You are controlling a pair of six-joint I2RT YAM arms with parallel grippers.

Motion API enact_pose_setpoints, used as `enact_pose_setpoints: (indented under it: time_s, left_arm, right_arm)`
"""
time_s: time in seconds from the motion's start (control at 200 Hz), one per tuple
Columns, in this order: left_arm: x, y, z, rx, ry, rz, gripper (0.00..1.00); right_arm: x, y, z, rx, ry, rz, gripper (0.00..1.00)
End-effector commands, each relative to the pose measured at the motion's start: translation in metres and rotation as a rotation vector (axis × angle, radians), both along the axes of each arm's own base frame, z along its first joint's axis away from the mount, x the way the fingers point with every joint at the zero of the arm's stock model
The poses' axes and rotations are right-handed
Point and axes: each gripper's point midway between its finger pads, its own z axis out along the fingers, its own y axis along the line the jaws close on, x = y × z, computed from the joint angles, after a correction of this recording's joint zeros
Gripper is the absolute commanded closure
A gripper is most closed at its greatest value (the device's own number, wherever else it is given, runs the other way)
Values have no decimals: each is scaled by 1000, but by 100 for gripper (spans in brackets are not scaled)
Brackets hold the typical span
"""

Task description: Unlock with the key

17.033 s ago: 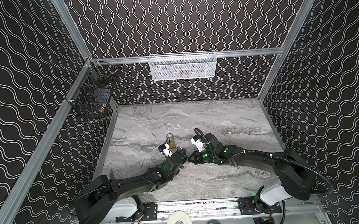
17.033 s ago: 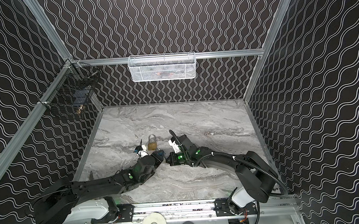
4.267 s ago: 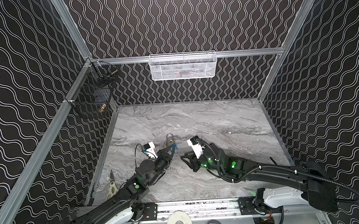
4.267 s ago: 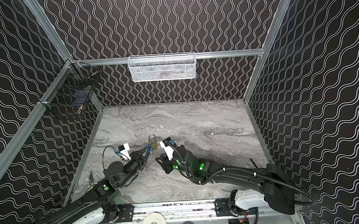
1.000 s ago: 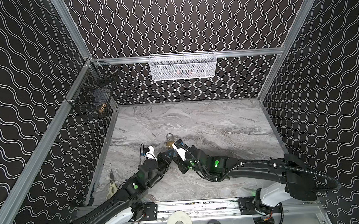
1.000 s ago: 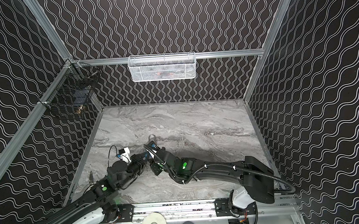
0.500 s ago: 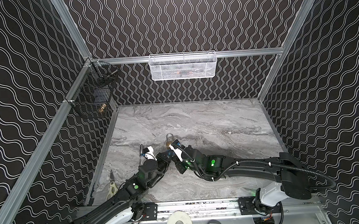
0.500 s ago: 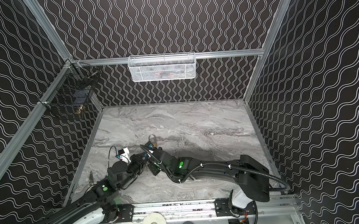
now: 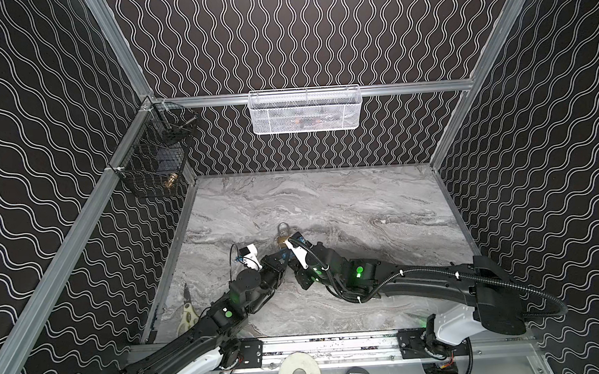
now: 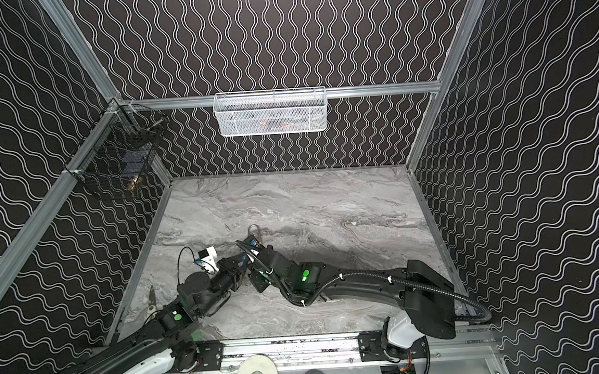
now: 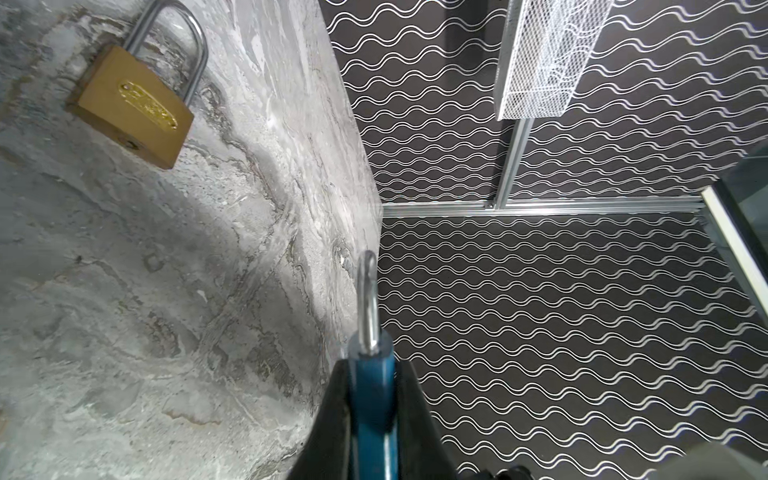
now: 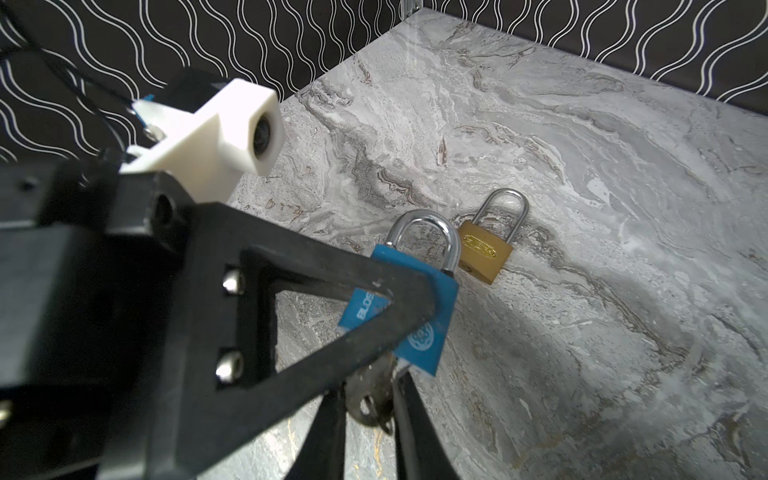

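Observation:
My left gripper [image 11: 371, 374] is shut on the body of a blue padlock [image 11: 371, 399] and holds it above the marble table [image 9: 327, 200], shackle pointing away. In the right wrist view, the key [image 12: 370, 395] has its dull metal head pressed against the bottom edge of the blue padlock [image 12: 440, 299]; its blade is hidden. My right gripper [image 12: 370, 392] is shut on that key head. A brass padlock [image 12: 482, 251] lies flat on the table just beyond. In both top views the two grippers meet near the brass padlock [image 9: 282, 237] [image 10: 254, 233].
Scissors [image 9: 186, 310] lie by the left front edge of the table. A black wire basket [image 9: 154, 161] hangs on the left wall and a white mesh basket [image 9: 304, 111] on the back wall. A tape roll [image 9: 298, 373] sits on the front rail.
The right gripper's jaws have narrowed onto the key head, and the right arm has edged slightly left toward the blue padlock. The left arm has stayed put with the padlock.

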Motion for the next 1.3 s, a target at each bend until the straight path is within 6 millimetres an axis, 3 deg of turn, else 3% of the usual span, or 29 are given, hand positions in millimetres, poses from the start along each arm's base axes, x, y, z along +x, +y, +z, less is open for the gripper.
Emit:
enact_pose_setpoints:
  time_s: [0.0,0.26,0.31,0.35,0.696,0.951,0.996,1.191,1.296]
  left_arm:
    - [3,-1,14,-19,-82,1,100]
    - [6,-4,22,36,-134,-6,100]
    - [5,-5,28,38,-182,-13,100]
    - [3,-3,32,23,-214,-10,100]
    - [-9,-5,55,-37,-397,-52,100]
    - [-9,-12,62,-77,-459,-77,100]
    - [-8,-14,61,-70,-452,-82,100]
    - [-6,-15,43,41,-367,-94,100]
    - [-8,-13,30,237,-323,-130,100]
  right_arm:
    - [10,1,19,87,-22,-68,100]
    - [11,-3,26,162,24,-116,100]
    - [9,-1,30,194,52,-101,100]
    - [6,-4,21,207,90,-80,100]
    - [-9,-2,42,450,260,97,100]
    - [-5,-6,40,413,246,81,100]
    - [-3,-9,37,383,237,68,86]
    - [5,-41,18,256,205,-50,67]
    - [10,-71,16,216,149,-138,53]
